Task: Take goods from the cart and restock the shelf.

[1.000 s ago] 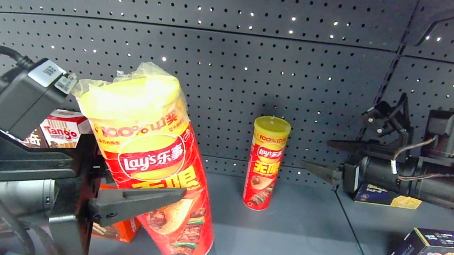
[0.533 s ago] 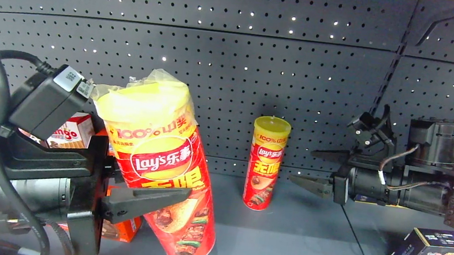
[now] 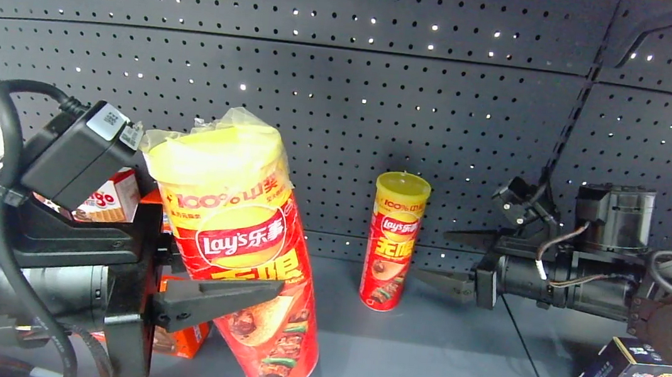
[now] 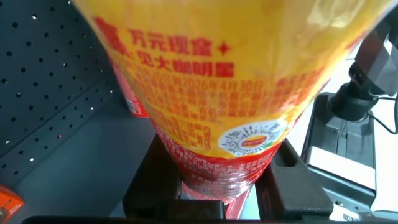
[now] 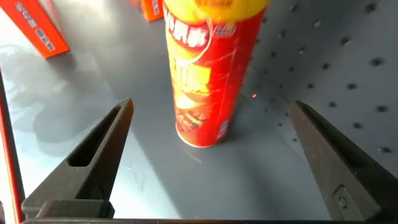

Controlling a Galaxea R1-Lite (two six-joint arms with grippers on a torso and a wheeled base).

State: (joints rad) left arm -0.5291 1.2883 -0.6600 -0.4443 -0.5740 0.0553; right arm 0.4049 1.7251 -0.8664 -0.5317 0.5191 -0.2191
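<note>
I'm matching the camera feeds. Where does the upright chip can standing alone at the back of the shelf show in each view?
Head view: upright chip can stands at centre, against the pegboard.
Left wrist view: red sliver behind the held can.
Right wrist view: framed within the open right gripper.
Shared landmark: the pegboard.

Both arms are matte black with tapering, wedge-shaped fingers (image 3: 216, 298). The left pincer (image 3: 259, 255) carries a boxy black camera (image 3: 77, 153) with a white code sticker (image 3: 107, 118) and a thick looped cable (image 3: 6, 113). Thin wires (image 3: 558, 239) cross the wrist of the right pincer (image 3: 433, 254).
</note>
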